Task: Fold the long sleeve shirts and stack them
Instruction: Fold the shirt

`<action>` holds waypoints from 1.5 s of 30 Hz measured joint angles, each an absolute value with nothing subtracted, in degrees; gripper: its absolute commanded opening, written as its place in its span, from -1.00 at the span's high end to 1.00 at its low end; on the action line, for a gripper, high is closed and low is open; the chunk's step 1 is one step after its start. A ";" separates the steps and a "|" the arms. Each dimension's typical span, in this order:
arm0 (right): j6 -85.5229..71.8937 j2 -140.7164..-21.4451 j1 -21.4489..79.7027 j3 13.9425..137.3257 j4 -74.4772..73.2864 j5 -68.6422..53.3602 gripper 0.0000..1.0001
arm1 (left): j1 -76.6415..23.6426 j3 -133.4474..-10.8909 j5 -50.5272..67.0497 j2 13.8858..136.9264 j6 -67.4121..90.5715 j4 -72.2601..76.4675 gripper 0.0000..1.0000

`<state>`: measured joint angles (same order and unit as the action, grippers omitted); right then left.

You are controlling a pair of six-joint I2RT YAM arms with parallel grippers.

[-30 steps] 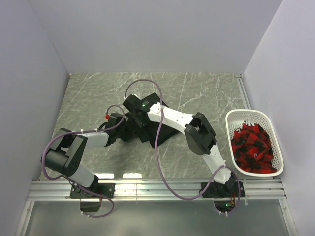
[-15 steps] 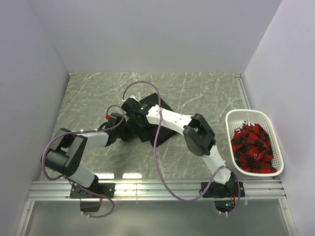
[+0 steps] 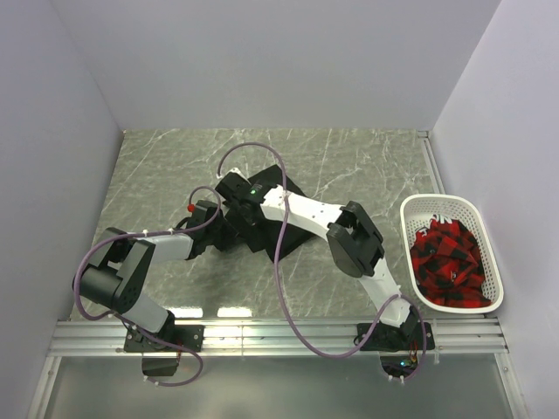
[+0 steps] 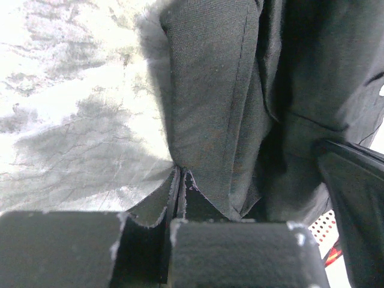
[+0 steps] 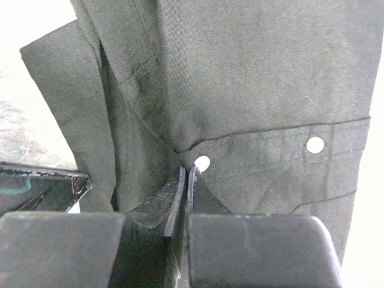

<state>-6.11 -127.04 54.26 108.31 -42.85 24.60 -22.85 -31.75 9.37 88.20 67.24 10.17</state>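
Observation:
One of the long sleeve shirts, plain black (image 3: 288, 186), lies bunched in the middle of the table under both wrists. My left gripper (image 3: 224, 234) is at its left side. In the left wrist view the left gripper (image 4: 181, 174) is shut on a fold of the shirt's edge (image 4: 210, 90), just above the marble. My right gripper (image 3: 247, 225) reaches in from the right, close beside the left one. In the right wrist view the right gripper (image 5: 187, 171) is shut on the black cloth (image 5: 258, 78) right by a pale button (image 5: 202, 163). A second button (image 5: 315, 144) shows further right.
A white basket (image 3: 419, 208) at the right edge of the table holds red and black cloth (image 3: 450, 262). Grey marble table (image 3: 157, 175) lies bare to the left and behind the shirt. Pale walls close in the left, back and right sides.
My right gripper has closed from half open onto the shirt and shifted slightly left. The left gripper has stayed shut on the cloth in the same place.

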 measured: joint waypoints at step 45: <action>-15.62 -102.08 49.10 92.60 -33.52 1.93 0.07 | -20.67 -30.98 0.91 67.40 64.23 -4.64 -0.40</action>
<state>-15.62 -102.08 49.10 92.60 -33.52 1.93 -20.67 -30.98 0.91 67.40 64.23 -4.64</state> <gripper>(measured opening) 0.461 0.613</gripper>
